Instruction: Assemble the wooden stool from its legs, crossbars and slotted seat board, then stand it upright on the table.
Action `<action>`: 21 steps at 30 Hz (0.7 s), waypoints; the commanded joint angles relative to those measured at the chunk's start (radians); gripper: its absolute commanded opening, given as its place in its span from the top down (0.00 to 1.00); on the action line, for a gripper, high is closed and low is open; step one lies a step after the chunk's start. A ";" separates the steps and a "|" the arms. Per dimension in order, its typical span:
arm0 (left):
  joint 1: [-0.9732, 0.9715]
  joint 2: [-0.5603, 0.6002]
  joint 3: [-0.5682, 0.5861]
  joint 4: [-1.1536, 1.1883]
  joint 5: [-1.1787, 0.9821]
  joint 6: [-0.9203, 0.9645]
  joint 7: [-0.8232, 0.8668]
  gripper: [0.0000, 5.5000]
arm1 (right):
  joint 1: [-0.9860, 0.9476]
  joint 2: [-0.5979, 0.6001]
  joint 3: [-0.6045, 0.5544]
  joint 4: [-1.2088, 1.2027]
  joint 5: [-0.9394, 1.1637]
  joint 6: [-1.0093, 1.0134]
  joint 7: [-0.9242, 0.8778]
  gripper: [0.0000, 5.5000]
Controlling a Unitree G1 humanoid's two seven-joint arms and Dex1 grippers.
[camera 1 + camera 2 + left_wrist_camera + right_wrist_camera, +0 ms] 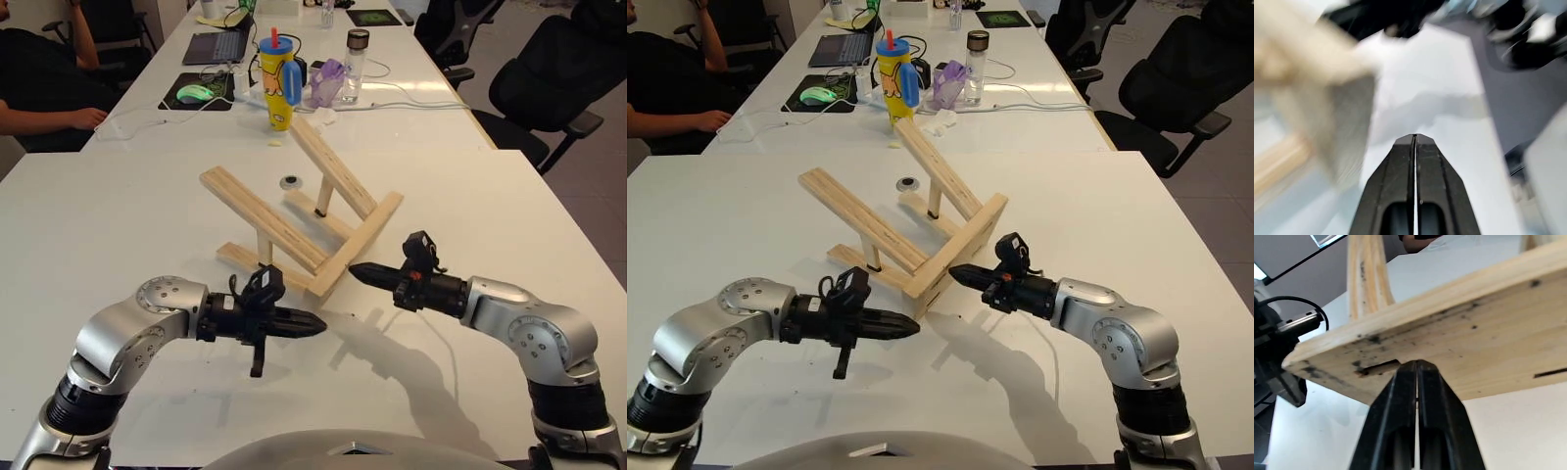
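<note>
Wooden stool (358,240) lies tipped, stiff and likely light; I'd grip a leg. Left pincer (315,327), right pincer (358,272) clenched, empty.

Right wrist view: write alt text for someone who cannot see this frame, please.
The right gripper, black and shut, points at the flat face of a pale wooden slotted seat board, its tip close to a narrow slot near one end. A pale wooden leg stands out from the board's far side, over a white table.

Silver arms (132,331) bear a black tapered left claw (319,326) and right claw (355,271).
</note>
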 commanded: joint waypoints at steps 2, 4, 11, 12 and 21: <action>0.136 0.114 0.031 0.002 0.123 -0.121 0.024 0.96 | 0.046 -0.017 0.004 0.043 -0.065 -0.067 0.000 1.00; 0.158 0.067 0.108 -0.002 0.102 -0.129 0.089 0.92 | 0.079 -0.003 -0.002 0.024 -0.044 -0.063 0.004 1.00; 0.223 -0.040 0.142 -0.104 0.079 -0.144 0.221 0.73 | 0.136 0.087 0.065 -0.071 0.006 -0.041 -0.039 0.81; 0.231 -0.035 0.126 -0.111 0.089 -0.141 0.224 0.70 | 0.119 0.114 0.065 -0.076 0.024 -0.036 -0.057 0.78; 0.192 -0.087 0.077 -0.068 0.166 -0.125 0.331 0.64 | 0.050 0.213 0.091 -0.025 -0.014 -0.063 -0.142 0.52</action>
